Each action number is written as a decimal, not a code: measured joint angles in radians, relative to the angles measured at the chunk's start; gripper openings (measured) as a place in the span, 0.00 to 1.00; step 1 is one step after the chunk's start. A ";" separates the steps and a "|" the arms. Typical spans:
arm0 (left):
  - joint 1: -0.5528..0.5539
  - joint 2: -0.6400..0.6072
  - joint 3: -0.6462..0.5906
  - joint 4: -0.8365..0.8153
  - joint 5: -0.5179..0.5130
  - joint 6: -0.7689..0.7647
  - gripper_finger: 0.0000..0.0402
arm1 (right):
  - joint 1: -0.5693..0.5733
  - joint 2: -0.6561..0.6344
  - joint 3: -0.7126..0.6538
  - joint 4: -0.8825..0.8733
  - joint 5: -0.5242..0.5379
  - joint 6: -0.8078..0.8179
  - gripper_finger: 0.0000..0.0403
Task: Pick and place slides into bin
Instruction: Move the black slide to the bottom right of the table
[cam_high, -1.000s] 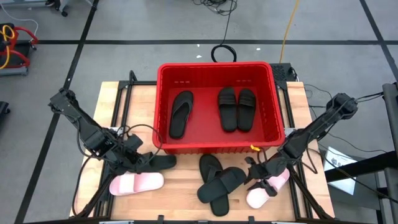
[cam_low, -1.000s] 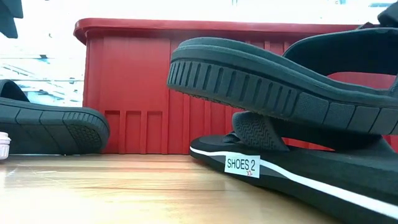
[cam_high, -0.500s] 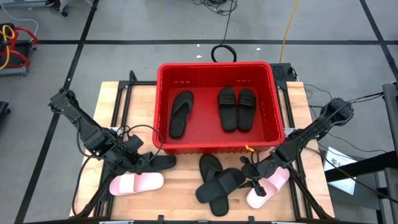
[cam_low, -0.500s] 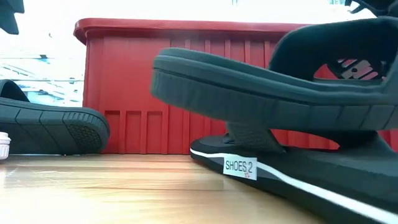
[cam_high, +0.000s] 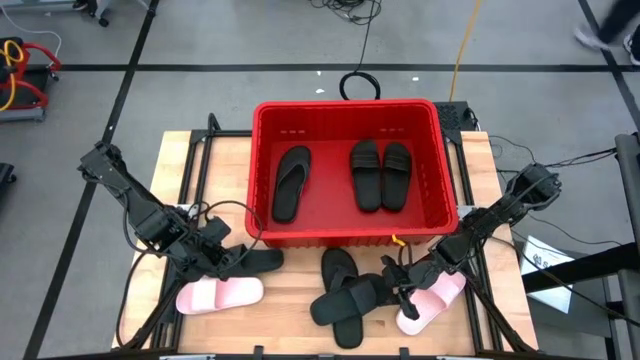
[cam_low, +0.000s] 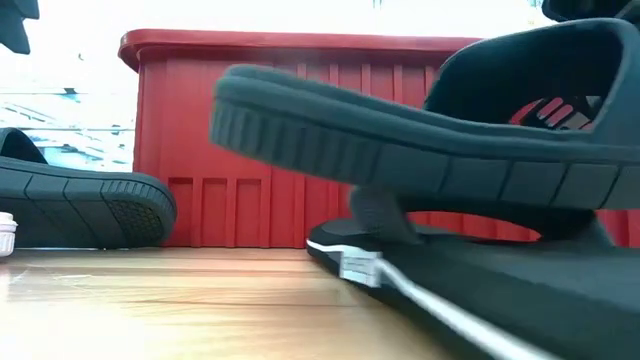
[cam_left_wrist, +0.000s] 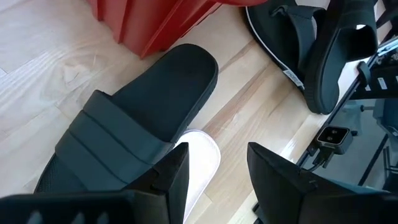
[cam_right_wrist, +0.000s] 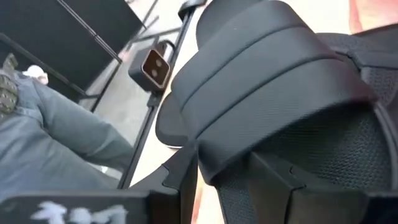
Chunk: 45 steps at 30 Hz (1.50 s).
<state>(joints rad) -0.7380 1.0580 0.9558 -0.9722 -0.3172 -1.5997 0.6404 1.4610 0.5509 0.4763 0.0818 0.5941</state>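
R gripper (cam_high: 400, 290): jaws part-open at black slide (cam_high: 345, 297), 6 o'clock of bin (cam_high: 262, 160).
L gripper (cam_high: 222, 257): jaws part-open, empty.
Slide: seemed light, bendy; strap best.

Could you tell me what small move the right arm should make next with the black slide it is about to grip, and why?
Probably close the fingers on the strap first. The right pincer is about to grip a black wide-strap slide that the low view shows raised above the black thong slide under it, yet below the rim of the red bin. A firm grip should let it move the slide off the thong slide.
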 joint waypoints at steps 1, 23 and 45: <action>0.000 0.000 0.000 0.002 0.000 0.000 0.39 | 0.000 0.005 0.000 0.012 0.000 -0.001 0.28; 0.000 0.000 0.000 0.040 0.000 0.037 0.39 | 0.007 -0.132 0.000 -0.066 0.029 0.035 0.01; 0.000 0.000 0.000 0.042 -0.007 0.102 0.39 | 0.183 -0.551 0.001 -0.753 -0.189 0.304 0.00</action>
<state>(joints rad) -0.7380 1.0580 0.9562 -0.9298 -0.3244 -1.4979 0.8238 0.9101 0.5518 -0.2769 -0.1073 0.8984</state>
